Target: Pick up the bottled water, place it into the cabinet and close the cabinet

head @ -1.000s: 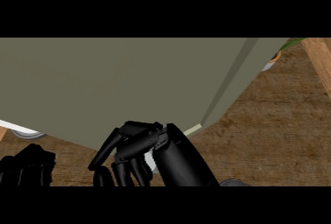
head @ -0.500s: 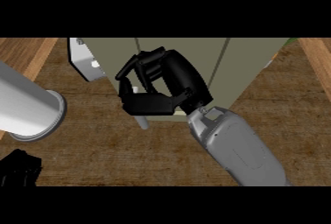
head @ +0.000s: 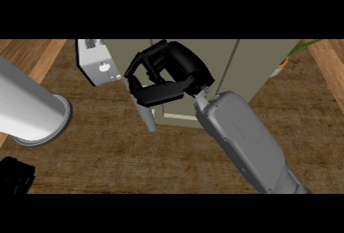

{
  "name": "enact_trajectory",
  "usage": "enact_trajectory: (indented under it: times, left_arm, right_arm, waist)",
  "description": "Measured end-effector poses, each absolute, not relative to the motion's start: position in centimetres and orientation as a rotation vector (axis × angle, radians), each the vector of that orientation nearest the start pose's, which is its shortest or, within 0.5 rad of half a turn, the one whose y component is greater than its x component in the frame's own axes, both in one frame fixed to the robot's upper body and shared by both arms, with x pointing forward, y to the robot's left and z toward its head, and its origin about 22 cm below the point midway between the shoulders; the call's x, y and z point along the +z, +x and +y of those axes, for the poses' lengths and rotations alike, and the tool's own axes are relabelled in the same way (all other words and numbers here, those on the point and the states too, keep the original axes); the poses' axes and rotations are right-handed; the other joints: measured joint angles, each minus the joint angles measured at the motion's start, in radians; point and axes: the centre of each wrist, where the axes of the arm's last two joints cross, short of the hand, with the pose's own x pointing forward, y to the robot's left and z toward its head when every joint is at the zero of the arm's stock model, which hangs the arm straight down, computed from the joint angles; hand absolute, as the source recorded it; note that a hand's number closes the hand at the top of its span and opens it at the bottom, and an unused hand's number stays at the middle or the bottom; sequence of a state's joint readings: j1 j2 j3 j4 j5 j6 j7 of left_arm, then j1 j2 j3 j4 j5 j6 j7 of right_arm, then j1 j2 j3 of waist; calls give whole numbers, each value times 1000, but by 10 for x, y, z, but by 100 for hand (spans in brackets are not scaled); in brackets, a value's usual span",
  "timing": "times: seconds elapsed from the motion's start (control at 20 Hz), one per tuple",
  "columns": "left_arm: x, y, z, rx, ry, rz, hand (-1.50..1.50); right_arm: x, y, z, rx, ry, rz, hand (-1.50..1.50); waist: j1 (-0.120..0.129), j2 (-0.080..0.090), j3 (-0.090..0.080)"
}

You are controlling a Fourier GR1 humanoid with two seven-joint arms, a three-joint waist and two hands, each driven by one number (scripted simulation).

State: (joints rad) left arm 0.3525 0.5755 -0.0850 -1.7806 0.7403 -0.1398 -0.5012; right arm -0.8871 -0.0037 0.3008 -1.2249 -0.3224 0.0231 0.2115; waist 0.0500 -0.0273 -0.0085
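Mostly brown wood-grain counter fills the view, w/ lighter wood strips at far left and far right edges. Olive-grey cabinet stands top centre, its front split by vertical seams. White boxy item w/ small knobs sits just left of the cabinet, touching or nearly so. Bit of green plant shows at top right, beside the cabinet.

R robot hand is up against the cabinet front, grey forearm running down to bottom right. Its fingers are loosely curled, open gap between them and the thumb, over the upper end of a slim pale bar, not gripping it, that sticks out below the hand; can't tell if that bar is a door handle or sth else. Bottled water can't be made out anywhere.

L robot hand shows only as a black shape at bottom-left corner; can't tell its state.

Count: 1 cabinet, 1 white box, 1 pale bar, 2 hands, plus 1 big pale-grey cylinder at left, over the counter, identity unclear.
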Motion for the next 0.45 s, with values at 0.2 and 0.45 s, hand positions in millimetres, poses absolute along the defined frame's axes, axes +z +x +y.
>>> enact_trajectory:
  times: [0.2,0.45]
  left_arm:
    - [32,162,339,109,-281,-1890,150]
    - [36,167,335,102,-286,-1900,150]
  right_arm:
    - [163,367,-49,616,597,-1682,150]
    - [162,375,-53,671,627,-1694,150]
  waist:
    - [5,-2,-5]
    - [11,-2,-11]
